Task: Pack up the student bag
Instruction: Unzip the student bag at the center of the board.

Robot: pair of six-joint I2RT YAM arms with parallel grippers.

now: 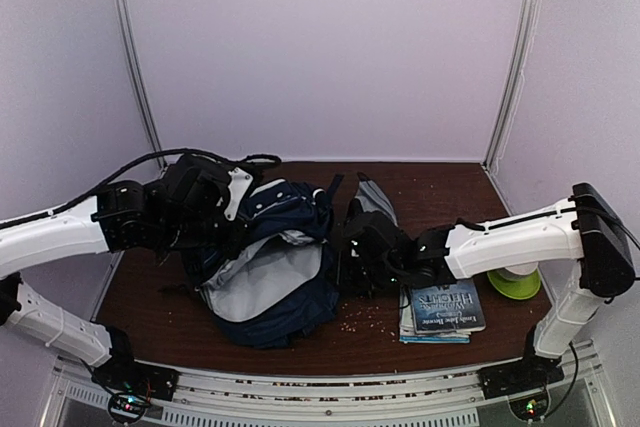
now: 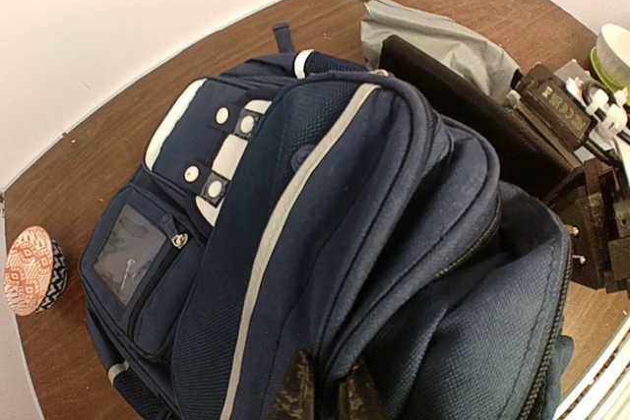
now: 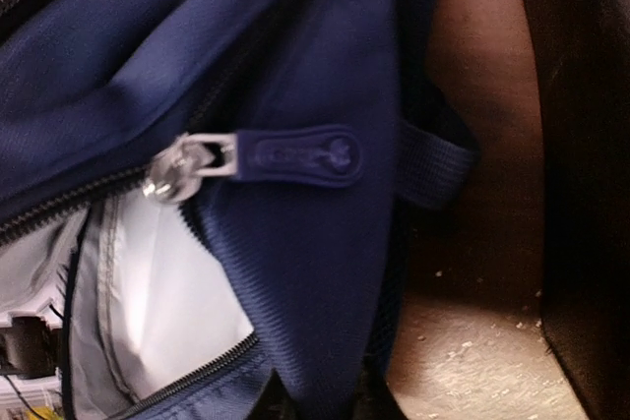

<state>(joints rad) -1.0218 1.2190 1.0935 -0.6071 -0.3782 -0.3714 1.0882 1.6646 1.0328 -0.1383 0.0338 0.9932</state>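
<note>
Student bag — navy cloth, soft and floppy, likely light, and it probably sags where unsupported. Best taken at the rim of the open mouth or the top loop. Lies on the desk, left of centre, with its long axis far-to-near, top toward the front edge and mouth upward. Left claw pinched on a fabric fold; right claw at the zip edge — grip cannot be told.

Dark brown table carries: student bag centre, grey pouch behind it, book stack and green dish right, crumbs scattered in front.
</note>
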